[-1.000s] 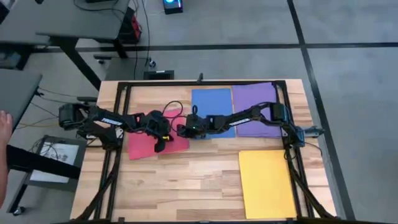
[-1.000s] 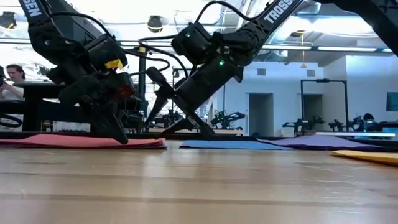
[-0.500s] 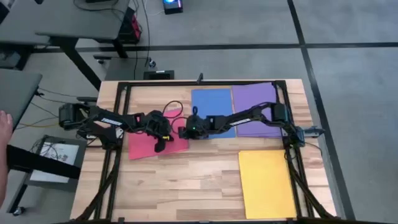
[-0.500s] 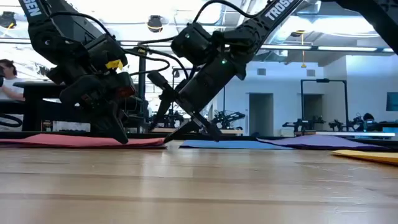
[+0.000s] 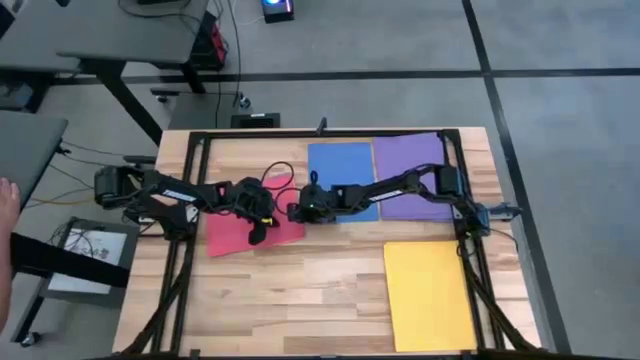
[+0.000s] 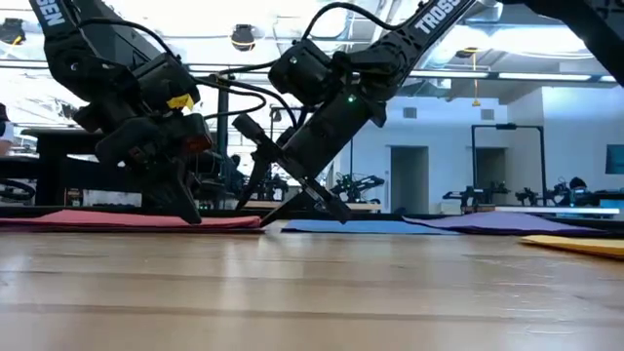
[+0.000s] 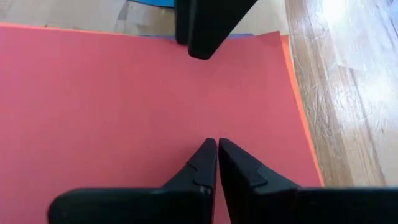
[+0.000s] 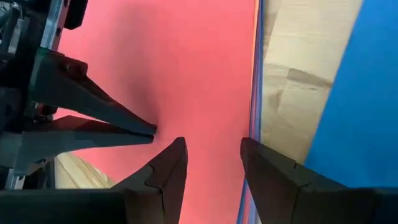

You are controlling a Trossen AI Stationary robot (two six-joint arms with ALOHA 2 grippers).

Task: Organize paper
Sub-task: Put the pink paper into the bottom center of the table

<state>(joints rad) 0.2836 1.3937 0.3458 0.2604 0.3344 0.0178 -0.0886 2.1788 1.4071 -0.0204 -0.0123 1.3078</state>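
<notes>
- The red sheet (image 5: 250, 222) lies flat on the table (image 5: 300, 290), just beside the blue sheet (image 5: 342, 172), with bare wood showing between the two.
- The purple sheet (image 5: 412, 170) touches the blue sheet's far side from the red one; the yellow sheet (image 5: 428, 292) lies well apart from the red sheet.
- The left gripper (image 7: 217, 152) has its fingers pressed together with nothing between them, tips down on the red sheet.
- The right gripper (image 8: 211, 155) has its fingers narrowly parted, holding nothing, astride the red sheet's edge nearest the blue sheet.
- An orange edge (image 7: 298, 106) and a thin blue line show along that edge, so more sheets seem to lie under the red one.
- That edge runs along the right fingers, and the right arm is nearer to it; the left looks to be pinning the sheet.
</notes>
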